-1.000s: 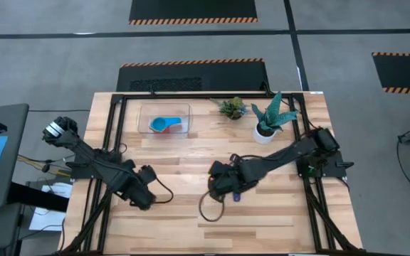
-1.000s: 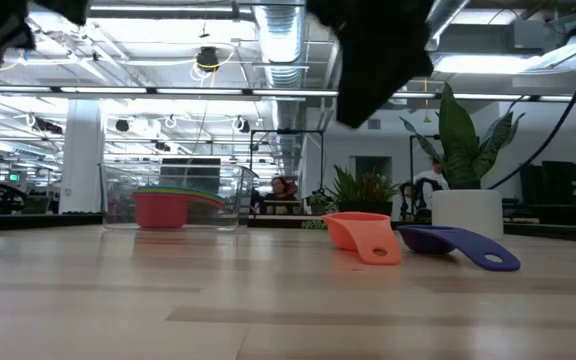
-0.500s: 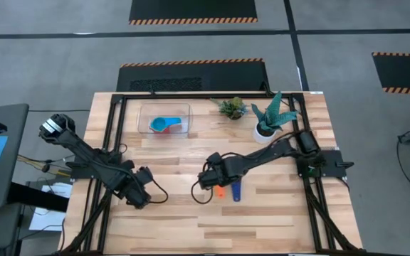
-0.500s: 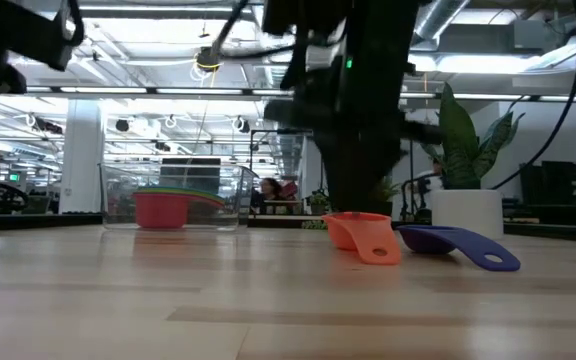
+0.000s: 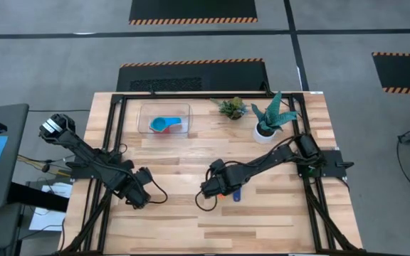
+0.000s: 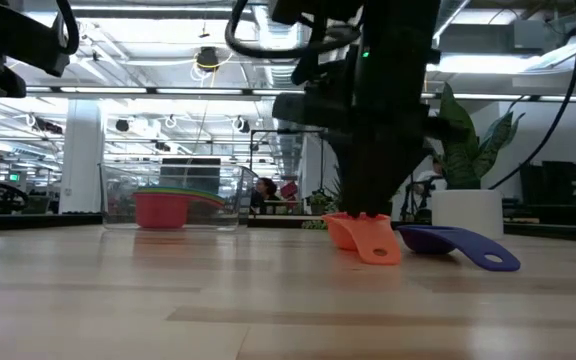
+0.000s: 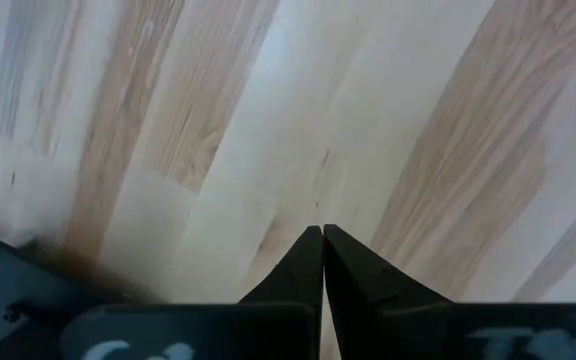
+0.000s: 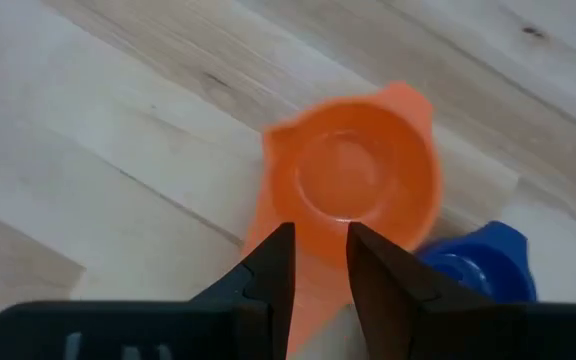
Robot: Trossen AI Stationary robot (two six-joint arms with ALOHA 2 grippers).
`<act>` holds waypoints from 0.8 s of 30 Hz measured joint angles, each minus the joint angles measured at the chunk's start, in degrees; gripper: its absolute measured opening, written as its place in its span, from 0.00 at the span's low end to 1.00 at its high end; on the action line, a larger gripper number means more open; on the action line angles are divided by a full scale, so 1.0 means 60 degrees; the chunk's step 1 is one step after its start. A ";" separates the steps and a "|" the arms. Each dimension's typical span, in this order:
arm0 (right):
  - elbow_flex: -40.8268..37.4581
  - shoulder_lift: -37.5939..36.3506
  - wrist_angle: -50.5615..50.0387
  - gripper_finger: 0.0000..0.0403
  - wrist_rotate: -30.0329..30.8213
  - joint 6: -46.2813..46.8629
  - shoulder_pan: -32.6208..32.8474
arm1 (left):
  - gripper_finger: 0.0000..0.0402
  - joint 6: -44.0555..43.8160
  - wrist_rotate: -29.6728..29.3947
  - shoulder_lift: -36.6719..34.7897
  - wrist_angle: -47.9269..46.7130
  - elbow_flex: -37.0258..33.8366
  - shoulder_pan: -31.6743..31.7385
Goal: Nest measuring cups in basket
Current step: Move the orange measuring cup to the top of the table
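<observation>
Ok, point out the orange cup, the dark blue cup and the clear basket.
orange cup point(image 8: 353, 185), right wrist view, inside of bowl.
dark blue cup point(image 6: 448, 241), low view, bowl's side.
clear basket point(image 5: 164, 110), high view, far rim.

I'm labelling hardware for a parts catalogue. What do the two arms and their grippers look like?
Both arms are dark, slim and jointed, with black cables looping along them. The left arm has a round pale end at its base. The left gripper has two black fingers tapering to wedge-shaped tips. The right gripper has the same black tapered fingers. A small green light shows on the right arm in the low view.
</observation>
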 joint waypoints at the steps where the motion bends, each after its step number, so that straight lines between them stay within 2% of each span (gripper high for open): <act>1: 0.0000 0.0039 -0.0034 0.29 0.0071 0.0120 0.0000 | 0.00 0.0014 -0.0004 0.0000 0.0000 0.0000 0.0000; 7: -0.0004 0.0048 0.0011 0.28 0.0907 0.0352 -0.0149 | 0.00 0.0036 -0.0011 0.0000 0.0000 0.0000 0.0000; 13: -0.0004 0.0048 0.0004 0.19 0.0758 0.0261 -0.0313 | 0.00 0.0074 -0.0015 0.0000 0.0000 0.0000 0.0000; 24: -0.0004 0.0048 0.1266 0.02 0.0624 -0.0645 -0.0506 | 0.00 0.0076 -0.0019 0.0004 0.0000 0.0000 0.0000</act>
